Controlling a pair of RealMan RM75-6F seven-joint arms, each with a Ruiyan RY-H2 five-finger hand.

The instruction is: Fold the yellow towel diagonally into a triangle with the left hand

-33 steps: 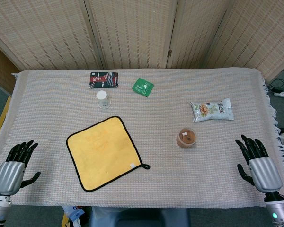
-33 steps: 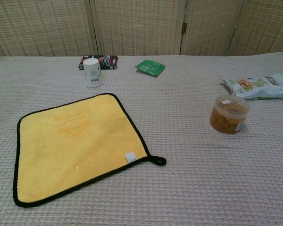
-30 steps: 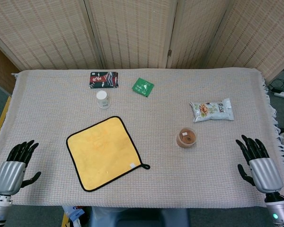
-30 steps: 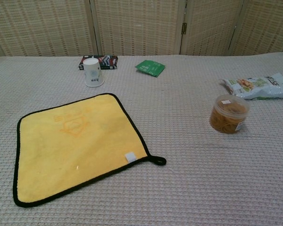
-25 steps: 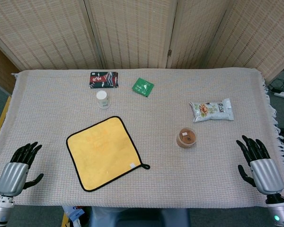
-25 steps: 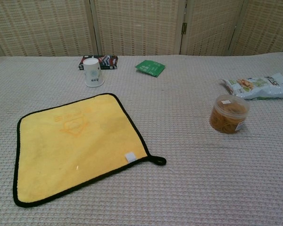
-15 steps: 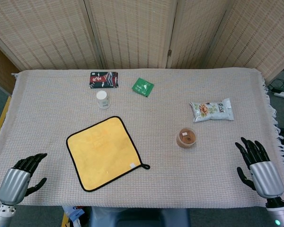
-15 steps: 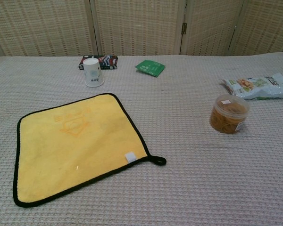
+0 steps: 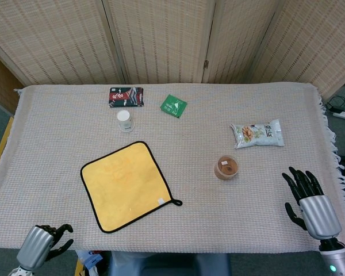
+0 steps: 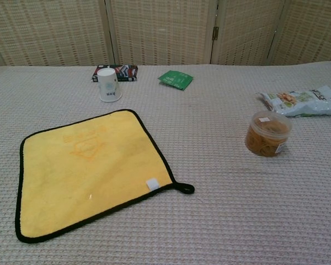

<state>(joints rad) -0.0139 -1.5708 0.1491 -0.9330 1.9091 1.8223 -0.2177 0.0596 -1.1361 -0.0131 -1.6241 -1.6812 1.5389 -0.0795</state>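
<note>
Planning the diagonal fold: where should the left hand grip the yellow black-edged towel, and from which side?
Probably the near-left corner of the yellow black-edged towel, approached from the near table edge. The towel lies flat and rotated; that corner sits closest to the left hand and is diagonally opposite the far corner by the white cup.

The towel (image 9: 126, 186) lies flat left of centre, with the cup (image 9: 125, 120) above it and two packets (image 9: 126, 96) (image 9: 173, 106) higher up. The tub (image 9: 226, 167) sits right of centre, the snack bag (image 9: 257, 134) above it. My left hand (image 9: 41, 243) is at the lower left corner, my right hand (image 9: 311, 205) at the lower right.
</note>
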